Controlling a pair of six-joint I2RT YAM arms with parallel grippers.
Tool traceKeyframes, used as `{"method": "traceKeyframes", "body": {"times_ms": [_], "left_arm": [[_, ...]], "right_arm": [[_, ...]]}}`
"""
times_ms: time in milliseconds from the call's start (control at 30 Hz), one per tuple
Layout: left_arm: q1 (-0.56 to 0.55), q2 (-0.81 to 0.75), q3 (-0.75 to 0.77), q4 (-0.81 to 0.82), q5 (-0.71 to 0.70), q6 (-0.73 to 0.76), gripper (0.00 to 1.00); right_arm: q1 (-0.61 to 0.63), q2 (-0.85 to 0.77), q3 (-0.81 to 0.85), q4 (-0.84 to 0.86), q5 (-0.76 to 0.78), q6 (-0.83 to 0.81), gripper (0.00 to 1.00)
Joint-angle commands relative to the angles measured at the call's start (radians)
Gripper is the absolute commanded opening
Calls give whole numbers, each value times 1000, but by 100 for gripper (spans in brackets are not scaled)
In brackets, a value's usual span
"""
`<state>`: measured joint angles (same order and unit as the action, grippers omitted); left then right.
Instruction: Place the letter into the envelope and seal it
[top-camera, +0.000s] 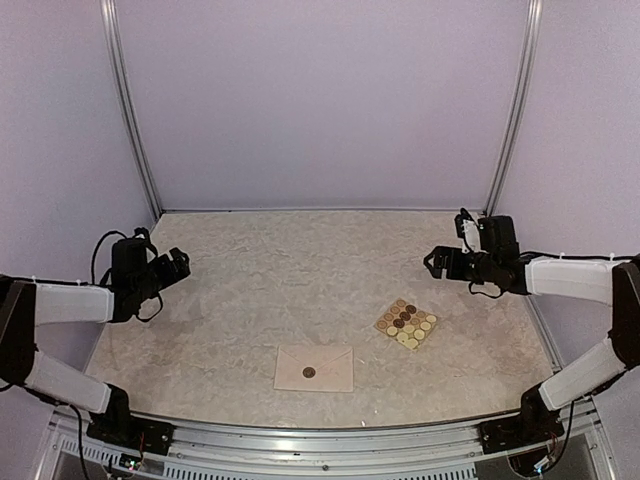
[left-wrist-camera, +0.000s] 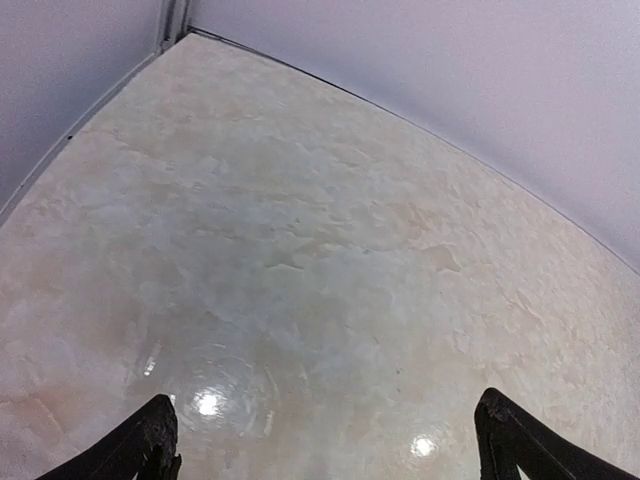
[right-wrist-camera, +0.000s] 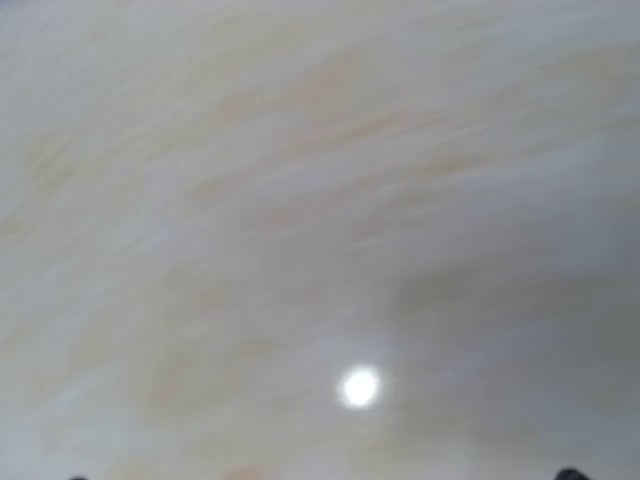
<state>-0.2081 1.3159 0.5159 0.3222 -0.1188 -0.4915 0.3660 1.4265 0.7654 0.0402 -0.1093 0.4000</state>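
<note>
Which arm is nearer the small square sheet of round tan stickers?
Right. The right arm hovers just beyond the sticker sheet; the left arm is far off to its left.

Pinkish-beige envelope (top-camera: 330, 368) flat at front centre, flap down under dark sticker (top-camera: 309, 372).

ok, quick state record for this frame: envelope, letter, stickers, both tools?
envelope: flat on the table near its front edge, flap down
seal: one dark round sticker at the flap tip
letter: not visible in any view
sticker sheet: on the table, right of and behind the envelope, apart from it
left tool: open, holding nothing, off at the left side
right tool: open, holding nothing, off at the right side
</note>
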Motion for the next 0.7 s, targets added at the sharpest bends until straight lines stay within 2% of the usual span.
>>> {"method": "traceKeyframes", "body": {"times_ms": [0,100,200,300,433,667], "left_arm": [[179,-32,-83,239,49,39,99],[266,-89,-124,295,17,77,99],[271,-156,-142,315,-54,179,99],[272,-160,-198,430,-117,255,99],[273,-106,-268,569,-136,283,99],[273,-85,-296,607,-149,277,99]], "right_arm": [[-197,-94,-91,146,-20,-119,98],[-325,-144,-169,245,-40,-148,98],[-395,-181,-237,361,6,-188,99],[-403,-187,-314,528,65,-224,99],[-403,-161,-402,690,102,-241,99],[-404,-166,-441,739,127,-255,99]]}}
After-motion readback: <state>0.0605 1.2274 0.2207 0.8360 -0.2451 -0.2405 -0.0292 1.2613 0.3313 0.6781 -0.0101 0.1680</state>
